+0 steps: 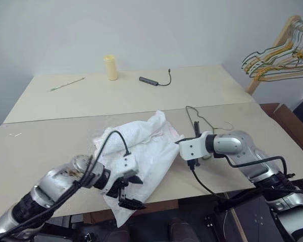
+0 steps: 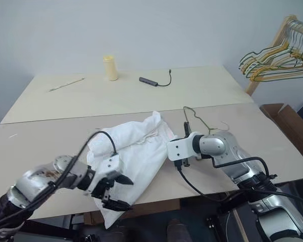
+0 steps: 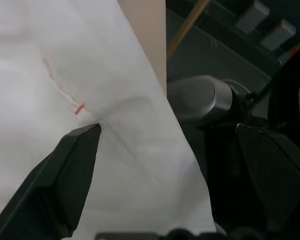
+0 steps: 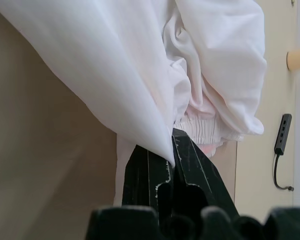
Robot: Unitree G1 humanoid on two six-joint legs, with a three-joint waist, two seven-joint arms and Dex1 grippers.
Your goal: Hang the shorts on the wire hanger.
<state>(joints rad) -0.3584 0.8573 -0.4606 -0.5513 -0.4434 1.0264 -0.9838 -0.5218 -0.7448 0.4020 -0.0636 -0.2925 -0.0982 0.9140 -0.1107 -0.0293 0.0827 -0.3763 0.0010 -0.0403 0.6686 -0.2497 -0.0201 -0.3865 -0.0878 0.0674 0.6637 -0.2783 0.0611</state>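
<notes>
Left gripper (image 1: 127,194) jaws wide over shorts (image 1: 141,151) at near surface (image 1: 40,146) edge.
Shorts lie crumpled mid-surface, one corner hanging off the edge; right gripper (image 4: 172,150) jaws closed, pinching shorts' hem; wire hanger (image 1: 204,121) just beside, behind right gripper.
</notes>
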